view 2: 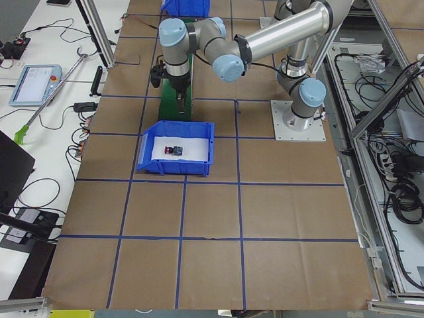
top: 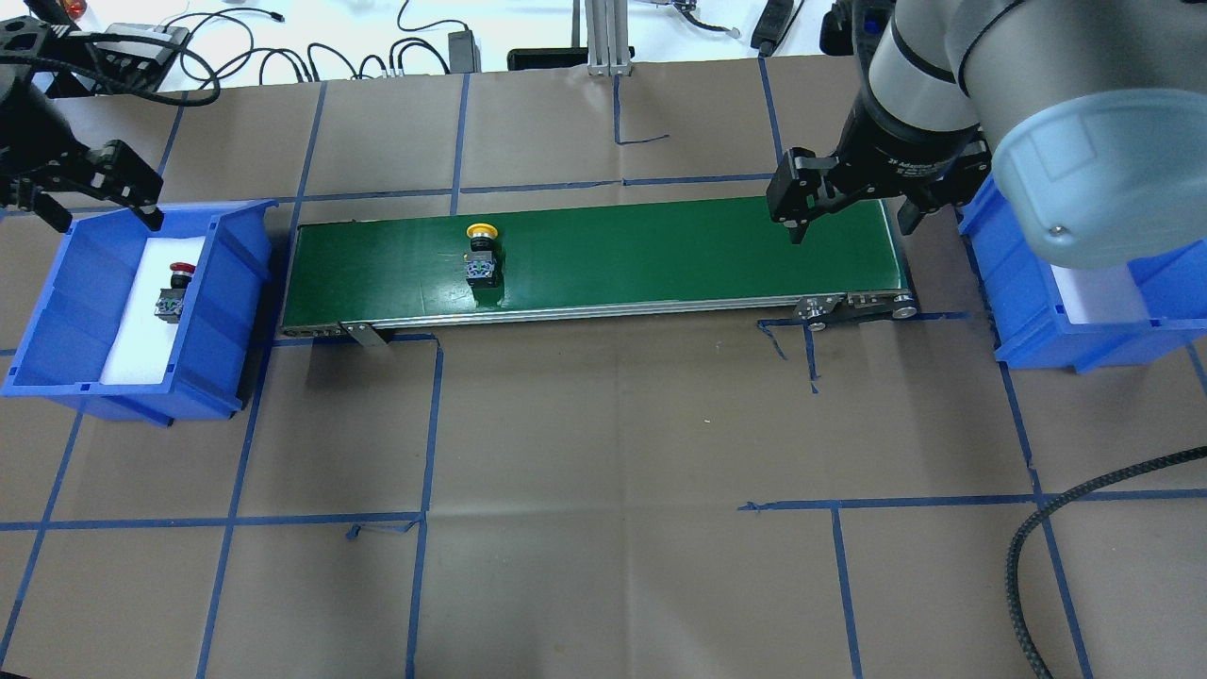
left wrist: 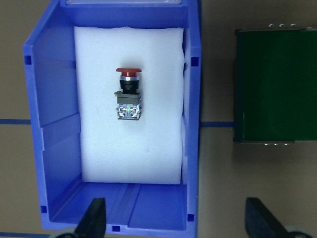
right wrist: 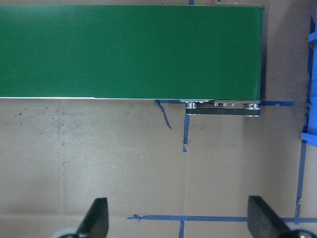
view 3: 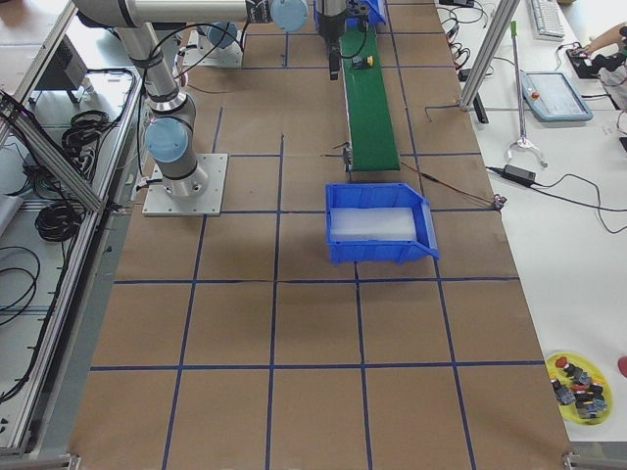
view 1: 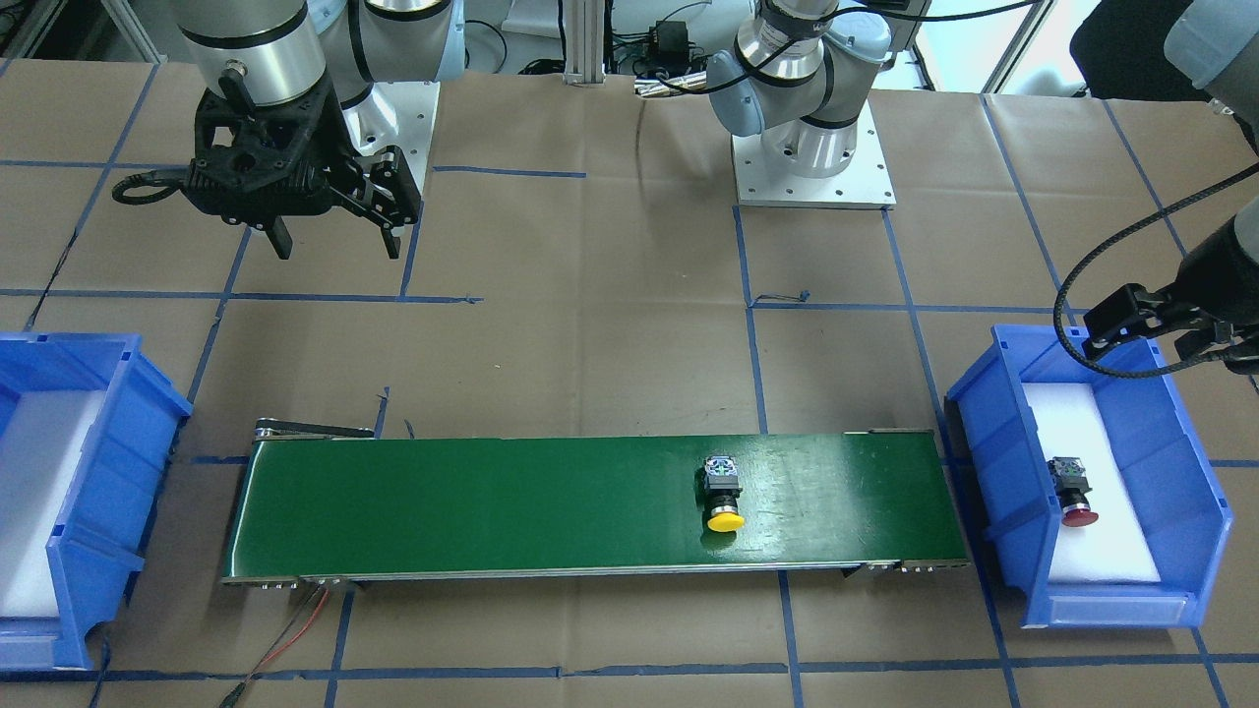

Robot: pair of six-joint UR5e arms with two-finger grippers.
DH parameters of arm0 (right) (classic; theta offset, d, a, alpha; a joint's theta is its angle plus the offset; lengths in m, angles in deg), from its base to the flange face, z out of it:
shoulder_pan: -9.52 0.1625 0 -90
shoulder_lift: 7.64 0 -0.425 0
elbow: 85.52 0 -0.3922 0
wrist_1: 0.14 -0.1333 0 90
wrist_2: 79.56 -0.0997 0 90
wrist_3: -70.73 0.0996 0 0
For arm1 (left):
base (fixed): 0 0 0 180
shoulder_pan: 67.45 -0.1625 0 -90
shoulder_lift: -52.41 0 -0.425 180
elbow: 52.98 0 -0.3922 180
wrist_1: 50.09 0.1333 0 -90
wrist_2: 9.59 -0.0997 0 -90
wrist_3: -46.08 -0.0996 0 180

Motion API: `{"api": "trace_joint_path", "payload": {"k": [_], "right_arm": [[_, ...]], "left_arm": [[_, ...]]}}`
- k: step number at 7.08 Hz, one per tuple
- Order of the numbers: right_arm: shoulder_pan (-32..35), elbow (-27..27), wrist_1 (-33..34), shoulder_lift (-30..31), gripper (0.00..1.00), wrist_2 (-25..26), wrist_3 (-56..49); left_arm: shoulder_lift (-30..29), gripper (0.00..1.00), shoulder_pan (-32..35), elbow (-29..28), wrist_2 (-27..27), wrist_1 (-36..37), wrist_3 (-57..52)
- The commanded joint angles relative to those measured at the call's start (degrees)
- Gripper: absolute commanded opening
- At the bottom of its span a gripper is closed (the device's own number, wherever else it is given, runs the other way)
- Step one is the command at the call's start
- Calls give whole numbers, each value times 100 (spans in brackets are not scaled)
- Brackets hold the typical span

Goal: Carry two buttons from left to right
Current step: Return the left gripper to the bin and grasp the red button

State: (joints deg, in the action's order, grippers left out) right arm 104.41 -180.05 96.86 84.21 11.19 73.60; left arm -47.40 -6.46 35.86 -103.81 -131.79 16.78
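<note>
A yellow-capped grey-black push-button lies on the long green conveyor belt, a red-capped push-button in the blue plastic bin beside it; left gripper and right gripper gape empty.

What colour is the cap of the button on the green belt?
Yellow. The button shows best in the exterior front-facing view.

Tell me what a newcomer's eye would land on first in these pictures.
The long green conveyor belt across the table's middle stands out, with the yellow-capped button lying on it toward the robot's left end. The red-capped button lies on white foam in the left blue bin, with the open left gripper hanging above that bin. The open right gripper hovers near the belt's other end, beside the right blue bin.
</note>
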Motion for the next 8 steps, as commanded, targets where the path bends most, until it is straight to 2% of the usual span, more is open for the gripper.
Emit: {"api": "trace_joint_path", "payload": {"k": [1,4,8], "right_arm": [[3,14,21,-70,100,4,29],[-6,66,-6,-150,100,-22,30],[3,102,12,-176,100,-67,29]], "left_arm": [[-73,98,-271,28,17,66,-329],[-328,97,-395,63,263,355,-524],[-969,97,-395,659,272,1978,-515]]}}
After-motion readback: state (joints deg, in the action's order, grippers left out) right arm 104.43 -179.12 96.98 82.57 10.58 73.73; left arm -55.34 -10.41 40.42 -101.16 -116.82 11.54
